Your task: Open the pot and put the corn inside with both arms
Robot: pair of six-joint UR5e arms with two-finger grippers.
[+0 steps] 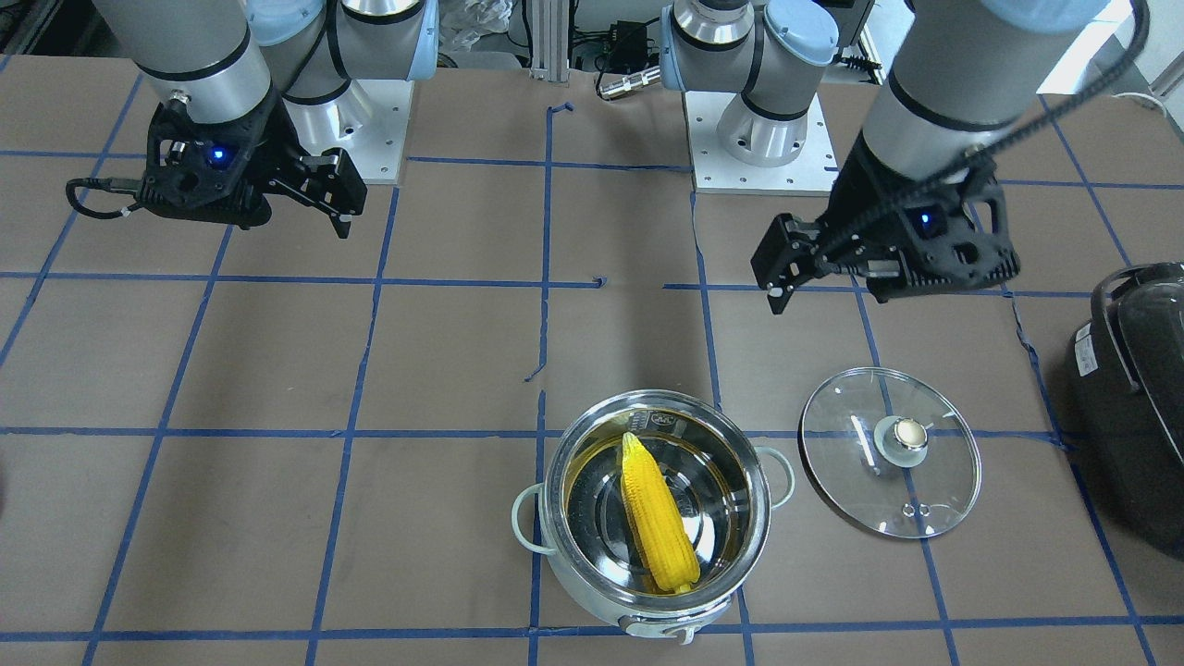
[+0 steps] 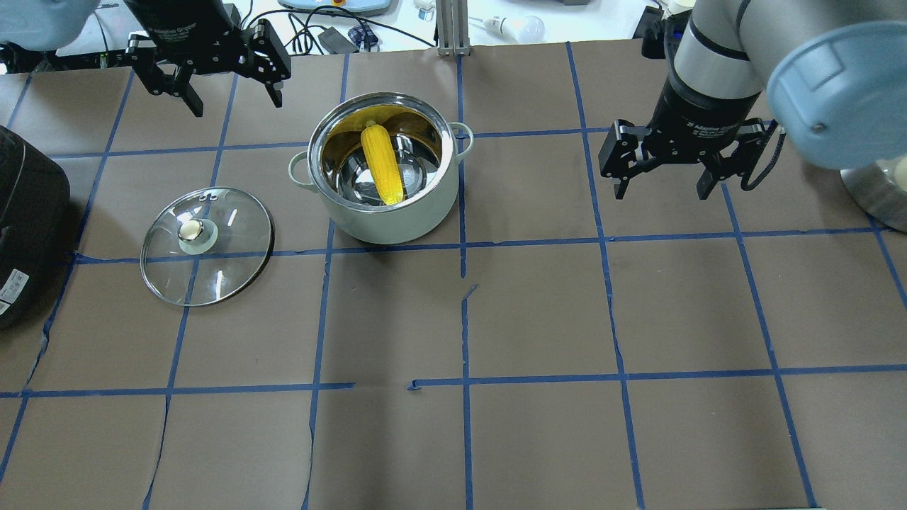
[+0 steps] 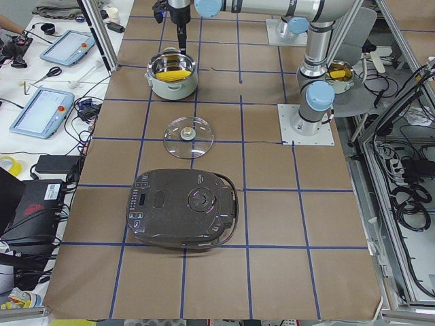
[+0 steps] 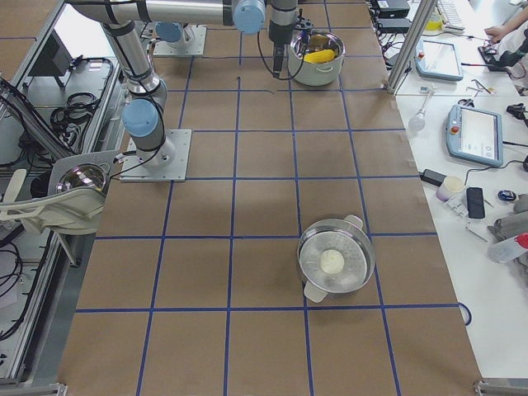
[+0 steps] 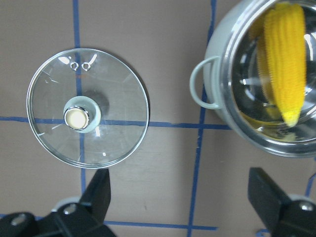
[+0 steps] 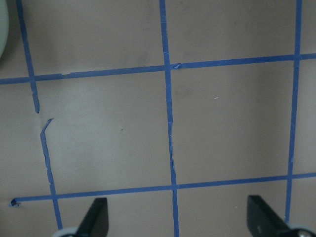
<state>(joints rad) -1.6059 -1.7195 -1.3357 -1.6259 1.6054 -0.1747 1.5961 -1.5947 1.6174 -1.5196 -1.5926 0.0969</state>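
The steel pot (image 2: 397,223) stands open, with the yellow corn (image 2: 382,163) lying inside it, tip pointing toward the robot's base. The pot (image 1: 592,601) and the corn (image 1: 657,518) also show in the front view. The glass lid (image 2: 207,244) lies flat on the table, knob up, beside the pot on my left. My left gripper (image 2: 237,105) is open and empty, high above the table behind the lid and the pot. Its wrist view shows the lid (image 5: 88,108), the pot (image 5: 228,94) and the corn (image 5: 285,59). My right gripper (image 2: 660,193) is open and empty over bare table.
A large black glossy appliance (image 2: 25,227) sits at the table's left end, close to the lid. A second open steel pot (image 4: 336,264) stands near the table's right end. Blue tape lines grid the brown table cover (image 2: 538,319).
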